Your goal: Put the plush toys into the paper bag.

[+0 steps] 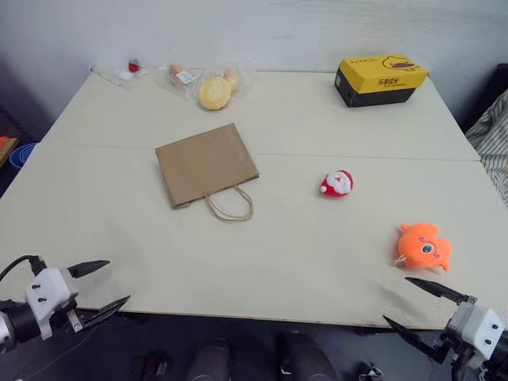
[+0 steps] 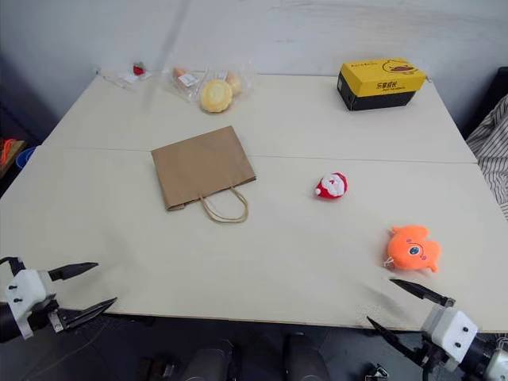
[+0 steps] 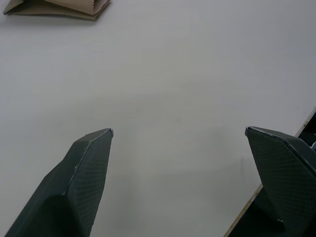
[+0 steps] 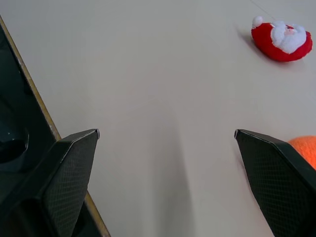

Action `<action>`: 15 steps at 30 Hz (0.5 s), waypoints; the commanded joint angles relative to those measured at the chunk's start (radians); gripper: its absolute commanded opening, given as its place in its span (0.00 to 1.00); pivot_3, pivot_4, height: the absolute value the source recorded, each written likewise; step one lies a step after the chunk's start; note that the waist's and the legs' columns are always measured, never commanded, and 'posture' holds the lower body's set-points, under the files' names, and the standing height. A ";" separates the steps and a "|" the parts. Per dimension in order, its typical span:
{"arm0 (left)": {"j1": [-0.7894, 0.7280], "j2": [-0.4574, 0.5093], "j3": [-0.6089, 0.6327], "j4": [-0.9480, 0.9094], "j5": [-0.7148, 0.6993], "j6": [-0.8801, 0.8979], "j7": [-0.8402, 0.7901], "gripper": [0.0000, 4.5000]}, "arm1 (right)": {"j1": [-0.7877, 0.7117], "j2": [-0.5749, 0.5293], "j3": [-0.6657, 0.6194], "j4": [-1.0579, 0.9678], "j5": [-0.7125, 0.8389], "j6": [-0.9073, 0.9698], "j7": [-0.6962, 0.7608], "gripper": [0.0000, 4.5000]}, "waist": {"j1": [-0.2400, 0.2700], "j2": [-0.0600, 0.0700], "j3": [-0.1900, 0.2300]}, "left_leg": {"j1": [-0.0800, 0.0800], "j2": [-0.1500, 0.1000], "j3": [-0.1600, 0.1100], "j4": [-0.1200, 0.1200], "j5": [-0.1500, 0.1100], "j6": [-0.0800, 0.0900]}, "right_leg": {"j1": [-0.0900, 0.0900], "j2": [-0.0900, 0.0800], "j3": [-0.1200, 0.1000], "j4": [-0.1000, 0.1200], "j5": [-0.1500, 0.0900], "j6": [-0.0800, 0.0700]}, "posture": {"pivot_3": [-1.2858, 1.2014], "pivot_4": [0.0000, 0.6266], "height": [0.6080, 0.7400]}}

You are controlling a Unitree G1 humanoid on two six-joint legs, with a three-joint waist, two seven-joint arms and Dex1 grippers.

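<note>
A wide cream table (image 1: 262,262) made of two panels, with a seam running side to side across its middle, stands against a pale grey wall. Dark floor shows past the near edge, and striped cloth (image 1: 494,143) hangs at the far right.

At the back of the table sit a yellow-and-black box (image 1: 379,79) on the right, a wrapped bun (image 1: 214,92) with other clear packets left of centre, and a small red item (image 1: 134,66) near the far left corner.

The left gripper (image 1: 103,288) hovers at the near left edge, pointing in toward the table and a little down, its two black fingers spread wide with nothing between them. In its wrist view the fingers frame bare tabletop, with a corner of the bag (image 3: 59,7) beyond. The right gripper (image 1: 411,305) hangs at the near right edge, angled inward, jaws equally wide and empty.

The bag (image 1: 206,163) lies flat left of centre, mostly on the near side of the seam and crossing it. Its long axis runs roughly side to side, slightly skewed, and its mouth and cord handles (image 1: 230,203) face the near edge. The Santa (image 1: 337,183) lies right of centre, well apart from the bag, its white trim turned up. The fish (image 1: 424,246) sits near the right front, eye facing the near edge, just beyond the right gripper and not touching it; in the right wrist view its orange edge (image 4: 305,148) shows beside one finger
</note>
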 commanded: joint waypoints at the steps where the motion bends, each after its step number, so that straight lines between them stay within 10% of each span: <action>1: -0.015 0.007 0.013 0.018 -0.003 -0.049 -0.013 1.00 | -0.005 0.004 0.008 -0.009 0.003 -0.003 -0.023 1.00 | 0.000 0.000 0.000 | 0.000 0.000 0.000 0.000 0.000 0.000 | 0.000 0.000 0.000 0.000 0.000 0.000 | 0.52 0.24 1.00; 8: -0.165 0.106 -0.066 -0.101 -0.216 0.308 -0.081 1.00 | -0.039 0.036 0.107 -0.234 0.084 0.119 -0.112 1.00 | 0.002 0.000 0.000 | 0.000 0.000 -0.001 0.002 0.001 -0.001 | 0.000 0.000 -0.001 0.004 0.000 0.000 | 0.52 0.24 1.00; 15: -0.652 0.098 -0.359 0.007 -0.058 0.303 -0.073 1.00 | -0.170 0.117 0.202 -0.401 0.091 0.257 -0.297 1.00 | 0.003 0.001 -0.001 | -0.001 0.000 -0.002 0.004 0.004 -0.005 | -0.001 -0.001 -0.004 0.008 0.000 0.000 | 0.52 0.24 1.00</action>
